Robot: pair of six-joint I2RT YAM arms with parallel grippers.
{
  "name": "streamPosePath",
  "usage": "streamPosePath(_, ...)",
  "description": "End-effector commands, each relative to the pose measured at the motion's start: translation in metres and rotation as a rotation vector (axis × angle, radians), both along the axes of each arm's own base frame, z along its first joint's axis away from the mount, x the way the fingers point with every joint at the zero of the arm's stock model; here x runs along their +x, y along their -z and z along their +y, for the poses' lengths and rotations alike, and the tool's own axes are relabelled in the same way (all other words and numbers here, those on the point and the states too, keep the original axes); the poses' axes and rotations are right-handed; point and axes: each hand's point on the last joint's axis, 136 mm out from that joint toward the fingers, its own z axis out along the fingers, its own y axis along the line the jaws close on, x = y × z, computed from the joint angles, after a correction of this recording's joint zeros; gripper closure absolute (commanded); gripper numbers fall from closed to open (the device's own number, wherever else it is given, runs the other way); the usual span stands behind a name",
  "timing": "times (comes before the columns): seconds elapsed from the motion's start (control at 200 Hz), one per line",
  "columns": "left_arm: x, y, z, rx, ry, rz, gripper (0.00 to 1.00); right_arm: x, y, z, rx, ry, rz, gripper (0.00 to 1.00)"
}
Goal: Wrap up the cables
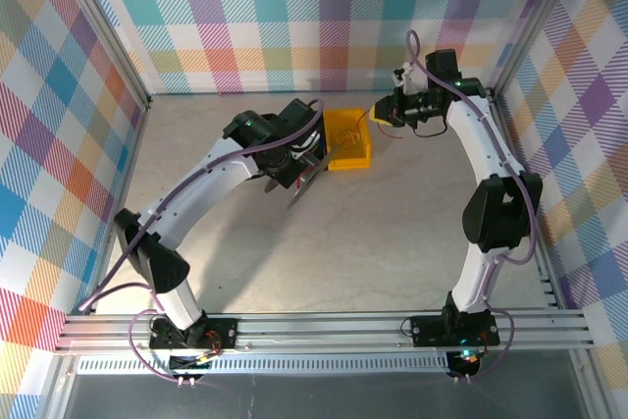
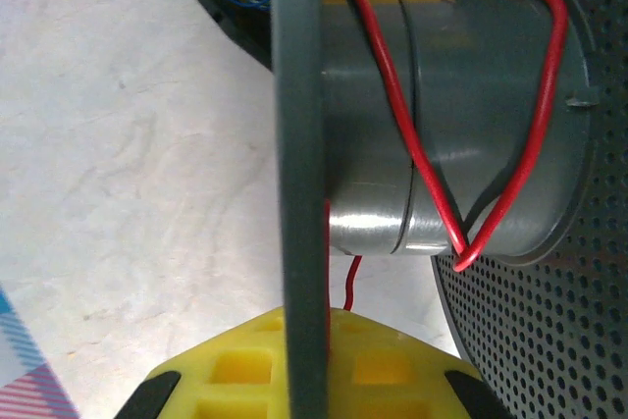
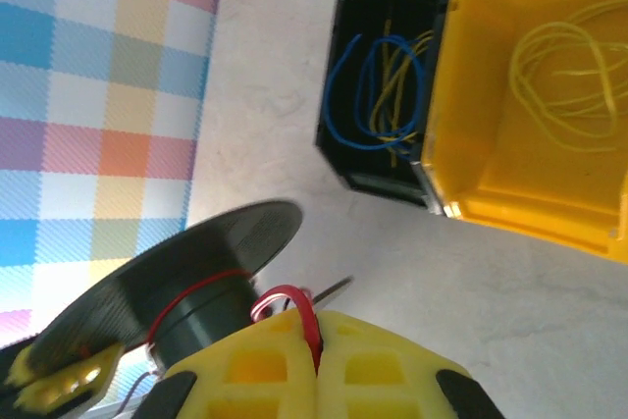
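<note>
left gripper (image 2: 309, 350): closed on the spool (image 2: 471, 115); the thin flange edge runs down between the yellow fingers.
right gripper (image 3: 314, 336): clamped shut on the red cable (image 3: 294, 303); a small loop of it sticks up at the fingertips.
cable on spool: a few loose red turns cross the grey hub on a diagonal. Two strands meet in a V at the perforated flange, and one strand hangs below the hub.
cable run: the red line comes off the hub toward the right gripper. In the top view the strand between them is too thin to trace.
spool pose: held on edge and tilted, just beside the near-left corner of the yellow bin (image 1: 350, 137). Cannot tell whether its rim touches the table (image 1: 373, 233).
yellow bin: far middle of the table, between the two grippers, with loose yellow wire loops inside.
black bin (image 3: 383, 95): right against the yellow bin's side, with blue and yellow wires inside.
arms: left comes in from the left, right from the right, and both wrists are close to the yellow bin.
</note>
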Motion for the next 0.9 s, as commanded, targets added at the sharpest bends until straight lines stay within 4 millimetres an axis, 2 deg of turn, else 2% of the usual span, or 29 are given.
streamPosePath(0.0,-0.014,0.008,0.044,0.293,-0.022,0.087,1.0,-0.024,-0.09,-0.002,0.126,-0.012,-0.201,1.0)
streamPosePath(0.16,-0.002,0.011,0.038,0.343,-0.03,0.07,1.0,-0.055,-0.138,0.012,0.178,-0.049,-0.29,1.0)
streamPosePath(0.305,0.009,0.009,0.032,0.342,-0.073,0.031,1.0,-0.08,-0.156,0.033,0.198,-0.085,-0.329,1.0)
streamPosePath(0.615,0.042,-0.012,0.002,0.132,-0.21,-0.051,1.0,-0.122,-0.15,0.087,0.232,-0.138,-0.353,1.0)
streamPosePath(0.895,0.058,-0.006,-0.014,-0.135,-0.3,0.012,1.0,-0.144,-0.133,0.114,0.235,-0.155,-0.344,1.0)
